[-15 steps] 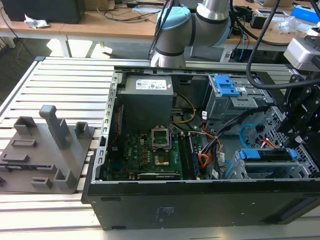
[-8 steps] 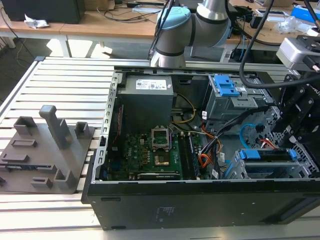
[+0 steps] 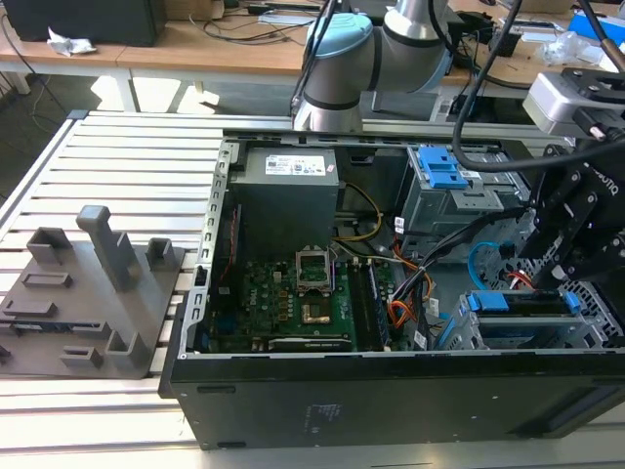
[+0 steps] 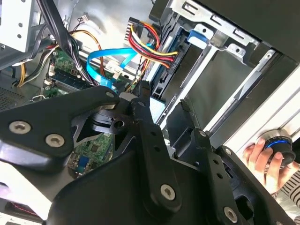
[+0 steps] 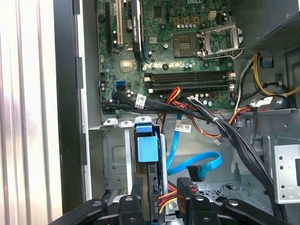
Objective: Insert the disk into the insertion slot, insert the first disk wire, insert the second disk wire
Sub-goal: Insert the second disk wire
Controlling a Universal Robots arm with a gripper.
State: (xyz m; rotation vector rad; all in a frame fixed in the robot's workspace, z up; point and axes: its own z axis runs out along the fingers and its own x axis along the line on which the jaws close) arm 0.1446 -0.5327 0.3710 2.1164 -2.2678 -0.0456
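Disk (image 5: 146, 147) in slot (image 5: 115, 157), hand (image 5: 161, 201) just beside

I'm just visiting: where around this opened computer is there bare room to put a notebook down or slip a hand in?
Free: the slatted table beyond the grey fixture block, up to the computer case, and the strip in front of the block. Crowded: the case's end at the exterior view's right, where cables, the disk and the gripper meet.
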